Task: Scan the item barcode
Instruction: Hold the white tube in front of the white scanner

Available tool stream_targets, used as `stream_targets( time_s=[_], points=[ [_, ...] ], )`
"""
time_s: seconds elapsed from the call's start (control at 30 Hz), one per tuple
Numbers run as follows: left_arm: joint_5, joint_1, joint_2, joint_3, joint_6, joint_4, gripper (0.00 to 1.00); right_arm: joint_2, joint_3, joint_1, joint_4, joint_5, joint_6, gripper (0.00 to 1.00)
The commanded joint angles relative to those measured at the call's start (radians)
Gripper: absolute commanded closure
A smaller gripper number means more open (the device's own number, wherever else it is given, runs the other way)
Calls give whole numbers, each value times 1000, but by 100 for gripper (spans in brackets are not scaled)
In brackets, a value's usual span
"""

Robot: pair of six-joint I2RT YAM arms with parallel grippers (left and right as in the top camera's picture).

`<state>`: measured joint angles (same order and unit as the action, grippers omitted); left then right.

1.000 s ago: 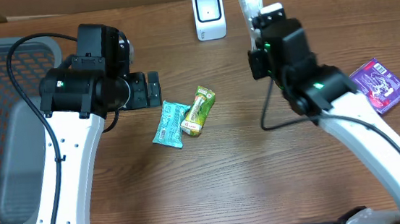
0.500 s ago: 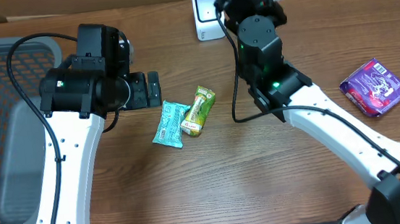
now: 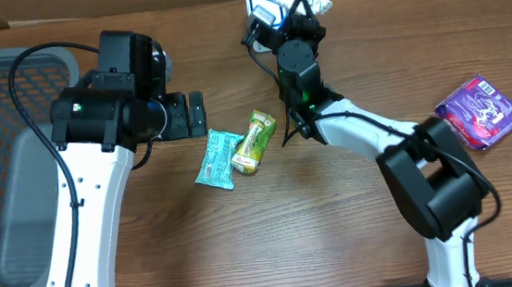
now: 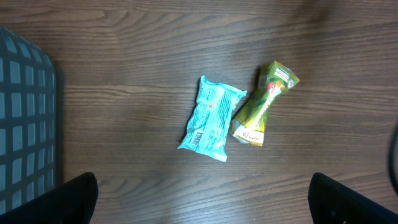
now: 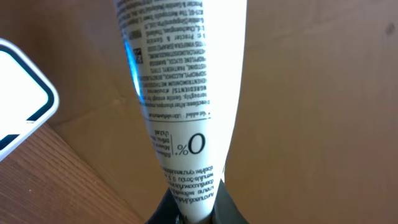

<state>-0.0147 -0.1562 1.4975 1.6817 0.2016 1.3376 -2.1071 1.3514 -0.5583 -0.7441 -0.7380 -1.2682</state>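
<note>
- At the far edge of the desk [image 3: 339, 248], the right gripper [image 5: 189, 214] is clenched on a white tube [image 5: 180, 93], holding its printed side over the scanner [image 5: 18, 112], probably to present the barcode.
- Left gripper [image 3: 188, 114] hangs released near the teal packet [image 4: 211, 118] and green packet [image 4: 261, 102], likely waiting its turn.

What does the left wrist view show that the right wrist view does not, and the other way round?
Only the left wrist view: a light blue plastic snack packet and a green pouch lying side by side, a grey mesh basket, and the open left fingers. Only the right wrist view: a white printed tube clamped in the right fingers, and a rounded white scanner. Both: the brown wooden table.
</note>
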Motion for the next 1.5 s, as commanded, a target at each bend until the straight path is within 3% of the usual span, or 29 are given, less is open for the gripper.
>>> stream_targets(
  time_s=[0.0, 0.53, 0.97, 1.47],
  points=[
    [-4, -1, 8, 3, -15, -3, 1, -30, 27, 23, -73, 100, -77, 96],
    [-4, -1, 8, 3, -15, -3, 0, -275, 279, 112, -54, 121, -67, 96],
    [-4, -1, 8, 3, -15, -3, 1, -296, 280, 132, 49, 138, -41, 96],
    [-4, -1, 8, 3, -15, -3, 0, -357, 280, 143, -82, 103, -79, 96]
  ],
)
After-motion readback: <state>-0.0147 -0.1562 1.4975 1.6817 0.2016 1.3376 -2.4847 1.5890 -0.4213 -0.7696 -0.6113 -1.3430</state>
